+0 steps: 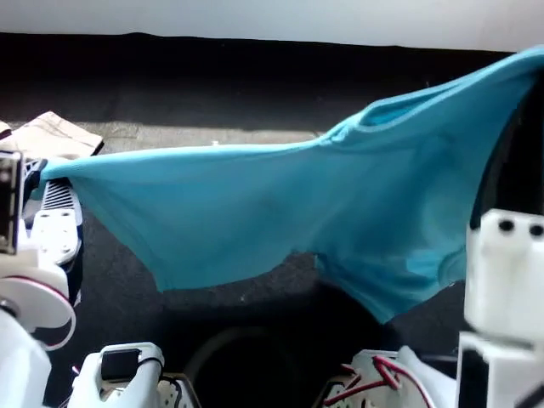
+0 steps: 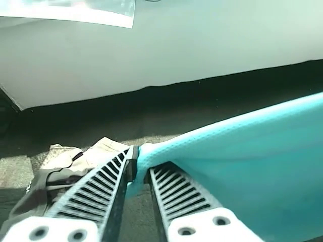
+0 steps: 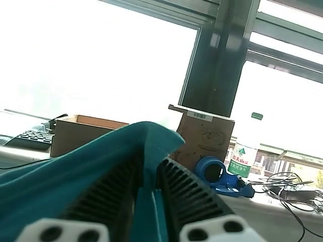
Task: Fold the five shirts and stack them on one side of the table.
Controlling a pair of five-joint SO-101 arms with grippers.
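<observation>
A turquoise shirt [image 1: 280, 212] hangs stretched in the air across the table, held at both ends. My left gripper [image 2: 137, 160] is shut on the shirt [image 2: 242, 166] at its left edge; in the high view that grip sits at the far left [image 1: 47, 174]. My right gripper [image 3: 153, 174] is raised high and shut on the shirt's [image 3: 75, 171] other end, which rises to the upper right corner of the high view. The shirt's lower hem droops towards the dark table [image 1: 238, 323]. A folded beige shirt [image 1: 55, 136] lies at the back left, also seen as crumpled beige cloth [image 2: 75, 161].
The table top is black, with a white wall [image 2: 176, 50] behind it. The arm bases [image 1: 127, 374] stand at the front edge with red cables [image 1: 374, 382]. The right wrist view looks out at cardboard boxes [image 3: 207, 138], a blue tool [image 3: 219, 176] and a bottle [image 3: 242, 156] under a window.
</observation>
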